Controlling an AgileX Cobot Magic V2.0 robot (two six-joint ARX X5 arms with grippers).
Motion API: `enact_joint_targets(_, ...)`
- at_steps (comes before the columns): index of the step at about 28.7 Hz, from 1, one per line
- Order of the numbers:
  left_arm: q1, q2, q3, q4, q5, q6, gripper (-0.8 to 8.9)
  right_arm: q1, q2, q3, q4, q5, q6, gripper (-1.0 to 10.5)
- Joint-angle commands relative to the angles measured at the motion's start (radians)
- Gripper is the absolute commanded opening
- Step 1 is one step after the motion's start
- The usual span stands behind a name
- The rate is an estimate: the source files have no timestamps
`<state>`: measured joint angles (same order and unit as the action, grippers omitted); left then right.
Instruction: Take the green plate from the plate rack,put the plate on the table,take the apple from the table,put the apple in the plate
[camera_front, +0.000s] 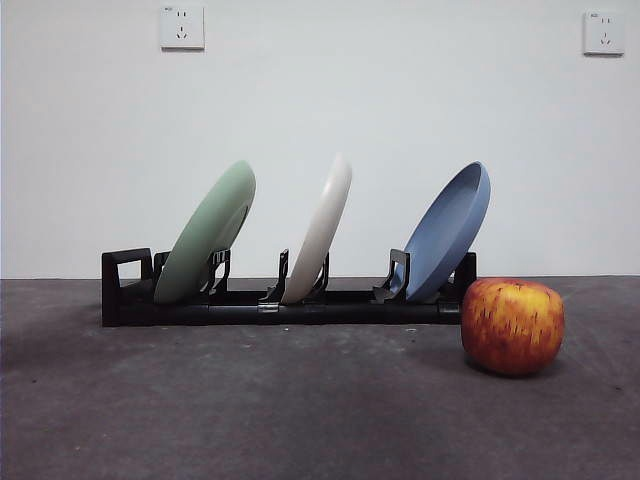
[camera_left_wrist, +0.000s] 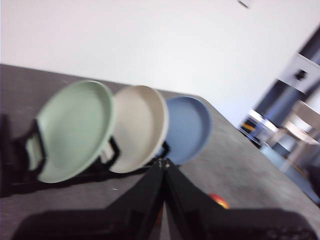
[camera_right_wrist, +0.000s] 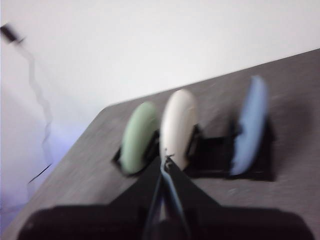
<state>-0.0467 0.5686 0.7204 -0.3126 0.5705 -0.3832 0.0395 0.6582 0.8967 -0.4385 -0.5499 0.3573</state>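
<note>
From my station, nearest the front camera I see the apple (camera_front: 512, 326) resting on the table (camera_front: 300, 420), just in front of the blue-plate end of the plate rack (camera_front: 290, 300) and not touching it. Behind it the rack holds three plates on edge, all leaning the same way: the green plate (camera_front: 205, 235) in the slot beside the squared loop, the cream plate (camera_front: 318, 232) in the middle, the blue plate (camera_front: 450, 232) at the far end. Beyond them stands a white wall with two sockets. Neither arm appears in the front view; both wait back from the rack. The left gripper (camera_left_wrist: 163, 162) has its jaws pressed together on nothing, facing the plates' hollow sides; the right gripper (camera_right_wrist: 166, 160) likewise appears closed and empty, though its view is blurred. I judge the green plate rigid, light and smooth, so likely to slip under a weak pinch. I would grip the upper rim, which stands clear above the dividers, and lift along the lean to avoid dragging the rack or knocking the cream plate.
</note>
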Motion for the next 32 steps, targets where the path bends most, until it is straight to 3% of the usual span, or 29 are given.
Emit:
enact_joint_targets(1,0.002,0.098,0.114,-0.066,0.062,0.058,-0.06,0.001,0.109,0.137,-0.078,-0.12,-0.068,-0.2)
enact_joint_targets(3,-0.001,0.18,0.212,-0.146,0.095,0.107,-0.06,0.01,0.192,0.238,-0.166,-0.161,-0.115,-0.2)
enact_joint_targets(6,-0.013,0.299,0.351,-0.279,0.111,0.186,-0.06,0.046,0.308,0.372,-0.311,-0.131,-0.2,-0.1)
enact_joint_targets(8,-0.024,0.368,0.428,-0.364,0.111,0.244,-0.05,0.077,0.373,0.443,-0.389,-0.075,-0.233,0.4)
enact_joint_targets(11,-0.042,0.476,0.547,-0.486,0.109,0.33,0.07,0.126,0.472,0.539,-0.485,0.048,-0.258,2.1)
enact_joint_targets(13,-0.051,0.532,0.603,-0.533,0.105,0.351,0.97,0.148,0.523,0.584,-0.521,0.117,-0.257,3.4)
enact_joint_targets(15,-0.063,0.578,0.648,-0.562,0.072,0.354,2.94,0.166,0.567,0.62,-0.546,0.168,-0.256,4.9)
enact_joint_targets(17,-0.077,0.607,0.674,-0.571,0.028,0.354,4.51,0.182,0.596,0.639,-0.554,0.191,-0.257,5.6)
enact_joint_targets(23,-0.147,0.7,0.703,-0.513,-0.143,0.336,4.58,0.211,0.642,0.671,-0.549,0.203,-0.256,5.7)
enact_joint_targets(27,-0.179,0.848,0.748,-0.449,-0.179,0.312,4.58,0.211,0.642,0.671,-0.55,0.225,-0.256,5.7)
enact_joint_targets(32,-0.232,1.115,0.989,-0.496,-0.213,0.312,4.58,0.211,0.642,0.671,-0.554,0.23,-0.256,5.7)
